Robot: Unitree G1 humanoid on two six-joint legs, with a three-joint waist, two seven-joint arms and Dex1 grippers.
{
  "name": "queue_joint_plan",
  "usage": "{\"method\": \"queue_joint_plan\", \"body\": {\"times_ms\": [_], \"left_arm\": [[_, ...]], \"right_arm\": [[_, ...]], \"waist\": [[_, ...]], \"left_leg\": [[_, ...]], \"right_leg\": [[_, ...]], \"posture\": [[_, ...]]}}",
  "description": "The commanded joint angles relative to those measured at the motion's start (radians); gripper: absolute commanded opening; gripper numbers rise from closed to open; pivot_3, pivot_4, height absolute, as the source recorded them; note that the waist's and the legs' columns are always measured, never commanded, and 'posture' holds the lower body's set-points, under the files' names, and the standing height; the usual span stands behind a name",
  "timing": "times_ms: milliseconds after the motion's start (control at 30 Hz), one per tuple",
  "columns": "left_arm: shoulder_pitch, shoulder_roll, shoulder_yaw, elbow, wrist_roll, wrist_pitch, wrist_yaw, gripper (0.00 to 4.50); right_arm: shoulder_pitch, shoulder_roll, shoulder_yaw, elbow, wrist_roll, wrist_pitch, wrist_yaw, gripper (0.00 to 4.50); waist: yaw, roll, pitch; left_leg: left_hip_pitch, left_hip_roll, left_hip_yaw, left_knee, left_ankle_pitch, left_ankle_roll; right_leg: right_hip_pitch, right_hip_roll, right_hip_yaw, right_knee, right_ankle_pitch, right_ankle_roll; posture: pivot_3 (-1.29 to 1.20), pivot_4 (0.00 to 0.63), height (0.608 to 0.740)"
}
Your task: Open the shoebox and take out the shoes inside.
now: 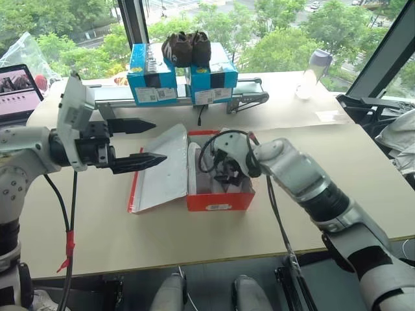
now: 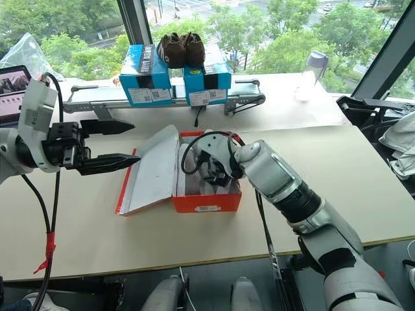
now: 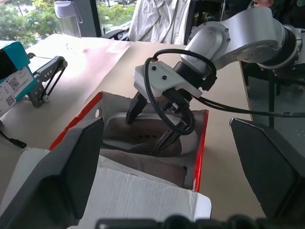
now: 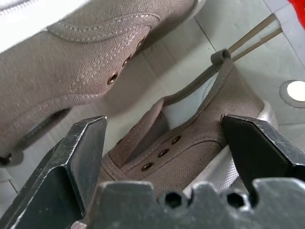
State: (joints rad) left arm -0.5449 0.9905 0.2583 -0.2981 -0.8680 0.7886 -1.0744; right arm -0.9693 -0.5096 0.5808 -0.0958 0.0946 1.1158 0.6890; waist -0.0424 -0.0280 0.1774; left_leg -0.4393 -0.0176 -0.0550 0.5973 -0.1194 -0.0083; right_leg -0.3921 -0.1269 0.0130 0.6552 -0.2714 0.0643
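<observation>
The red shoebox (image 1: pixel 220 201) stands open in the middle of the table. Its lid (image 1: pixel 161 170) lies back to the left, white inside up. Two grey-taupe shoes (image 3: pixel 143 136) with white soles lie inside. My right gripper (image 1: pixel 224 173) reaches down into the box and is open. In the right wrist view its fingers stand on either side of one shoe (image 4: pixel 190 138), while the other shoe (image 4: pixel 71 62) lies beside it. My left gripper (image 1: pixel 157 141) hovers open above the lid's left part, pointing toward the box, with nothing between its fingers.
Two blue boxes (image 1: pixel 152 74) with a dark brown pair of shoes (image 1: pixel 186 46) on top stand at the back of the table on a grey metal rail stand (image 1: pixel 246 98). A clear bottle (image 1: pixel 312 72) is at the back right, a laptop (image 1: pixel 16 91) at the far left.
</observation>
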Motion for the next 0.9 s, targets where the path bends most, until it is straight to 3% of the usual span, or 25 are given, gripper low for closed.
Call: {"method": "queue_joint_plan", "body": {"times_ms": [33,900], "left_arm": [[-0.001,0.004,0.035,-0.026,-0.019,-0.004,0.008,4.5],[0.011,0.002,0.032,-0.033,-0.035,-0.01,0.032,4.5]], "right_arm": [[0.016,-0.009,0.03,-0.009,-0.009,-0.003,0.033,4.47],[-0.089,-0.03,0.039,-0.086,-0.062,-0.001,0.117,4.47]], "waist": [[0.0,0.0,0.0],[0.0,0.0,0.0]], "left_leg": [[0.0,0.0,0.0,0.0,0.0,0.0],[0.0,0.0,0.0,0.0,0.0,0.0]], "right_leg": [[0.0,0.0,0.0,0.0,0.0,0.0],[-0.001,0.0,0.0,0.0,0.0,0.0]], "posture": [[0.0,0.15,0.74],[0.0,0.15,0.74]]}}
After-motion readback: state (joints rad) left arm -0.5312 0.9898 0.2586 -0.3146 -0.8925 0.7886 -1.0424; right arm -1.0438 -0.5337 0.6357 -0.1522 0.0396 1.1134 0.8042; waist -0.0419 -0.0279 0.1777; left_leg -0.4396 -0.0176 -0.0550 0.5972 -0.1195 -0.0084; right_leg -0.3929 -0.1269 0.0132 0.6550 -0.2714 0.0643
